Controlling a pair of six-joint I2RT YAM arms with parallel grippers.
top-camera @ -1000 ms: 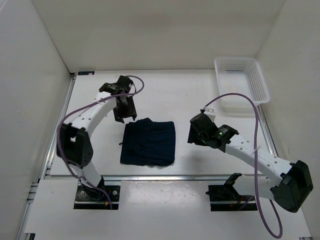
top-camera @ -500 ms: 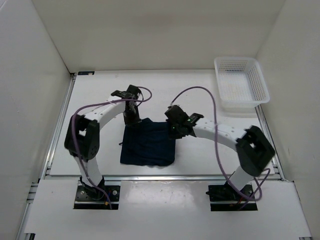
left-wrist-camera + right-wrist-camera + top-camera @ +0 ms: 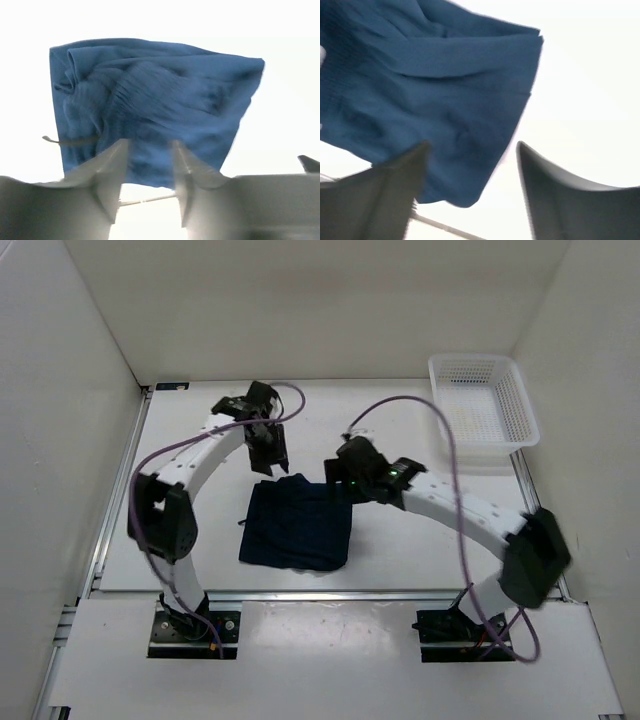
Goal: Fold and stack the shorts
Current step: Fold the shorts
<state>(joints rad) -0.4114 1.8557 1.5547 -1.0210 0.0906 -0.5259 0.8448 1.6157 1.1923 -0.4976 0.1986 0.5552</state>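
Navy shorts, left end effector open, empty

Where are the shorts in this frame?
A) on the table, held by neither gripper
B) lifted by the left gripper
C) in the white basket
A: the shorts lie on the table, and the left gripper and right gripper both stand open at their far edge.

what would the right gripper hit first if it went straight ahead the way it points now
Most likely the shorts. In the right wrist view the open right gripper frames the cloth near its edge, with bare table just to one side. Depth is unclear, so it might only catch that edge.
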